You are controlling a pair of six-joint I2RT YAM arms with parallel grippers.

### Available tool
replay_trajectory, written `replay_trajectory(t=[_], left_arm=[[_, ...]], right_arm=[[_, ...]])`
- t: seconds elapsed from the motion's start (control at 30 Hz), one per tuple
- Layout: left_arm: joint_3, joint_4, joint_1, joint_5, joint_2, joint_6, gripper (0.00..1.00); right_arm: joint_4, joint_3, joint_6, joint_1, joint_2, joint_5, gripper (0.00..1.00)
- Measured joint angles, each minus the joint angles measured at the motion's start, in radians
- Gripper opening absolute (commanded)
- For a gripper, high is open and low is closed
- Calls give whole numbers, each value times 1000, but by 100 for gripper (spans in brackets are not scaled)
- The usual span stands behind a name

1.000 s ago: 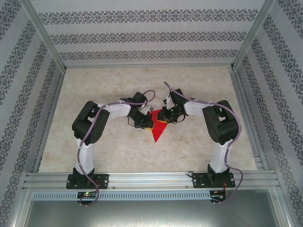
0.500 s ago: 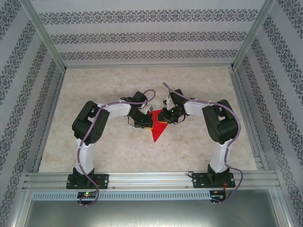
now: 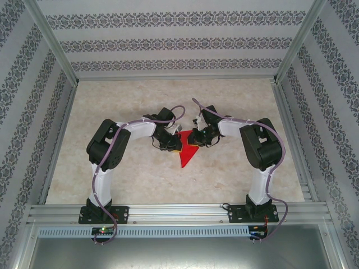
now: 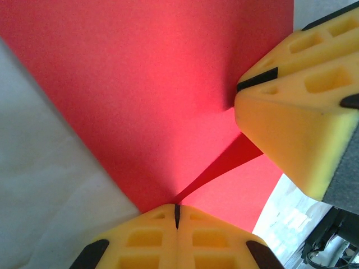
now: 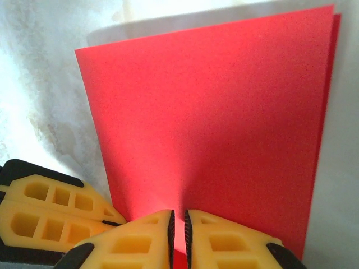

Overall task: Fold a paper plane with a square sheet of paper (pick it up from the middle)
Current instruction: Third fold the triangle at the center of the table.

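Observation:
The bright red sheet of paper point(image 3: 188, 156) lies mid-table, folded, its point toward the arms' bases. My left gripper point(image 3: 176, 147) meets it from the left and is shut on a raised fold of the red paper point(image 4: 140, 84); in the left wrist view the yellow tips point(image 4: 177, 208) touch each other. My right gripper point(image 3: 190, 137) comes from the right. In the right wrist view its tips point(image 5: 178, 216) stand a sliver apart with a ridge of the doubled paper point(image 5: 213, 112) pinched between them. Each wrist view also catches the other gripper's yellow fingers point(image 4: 291, 112) point(image 5: 50, 210).
The pale marbled table point(image 3: 134, 179) stretches around both arms. Aluminium rails point(image 3: 174, 212) frame the near edge, and patterned walls point(image 3: 174, 45) close the back and sides.
The right gripper's jaws have drawn slightly closer on the paper. Both arms and the paper have barely shifted.

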Motion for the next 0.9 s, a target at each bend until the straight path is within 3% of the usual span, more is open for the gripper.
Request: replay_trajectory(t=[0.9], left_arm=[[-31,5,0,-3,-23,6,5]], right_arm=[[-2,1,0,0,0,6,16]])
